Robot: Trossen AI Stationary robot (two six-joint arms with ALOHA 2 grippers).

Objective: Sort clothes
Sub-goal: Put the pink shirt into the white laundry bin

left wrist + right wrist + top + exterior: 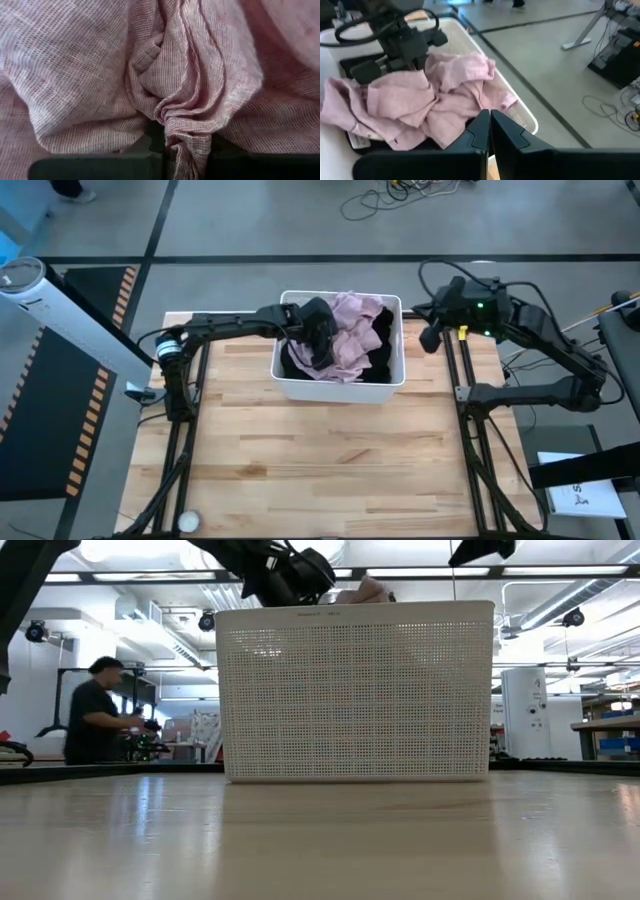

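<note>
Nearest the camera: in the left wrist view, a bunched fold of the pale pink garment (175,100) fills the picture and runs down between the left hand's two dark fingers (100,167).
Writing: none can be read; the small mark on the basket's rim in the low view is too small to make out.
Left arm: reaches from the bench's left edge across to the basket, bent at the elbow, with its wrist over the basket's left half.
Left hand (318,330): down in the basket, closed on a pleat of the pink cloth, the fingers close together with the fabric pinched between them.
Pale pink garment, high view (350,330): crumpled on top of the pile, spread from under the left hand toward the basket's far right corner.
Black garment (382,350): beneath and beside the pink one, showing along the basket's right side and near edge.
Basket (340,390): white, perforated, standing at the far middle of the wooden bench (320,470).
Right arm: folded at the bench's far right, outside the basket.
Right hand (431,338): hangs just beside the basket's right wall, its fingers (485,132) pressed together and holding nothing.
Background: a person (95,720) stands at a workstation beyond the bench, on the low view's left.
</note>
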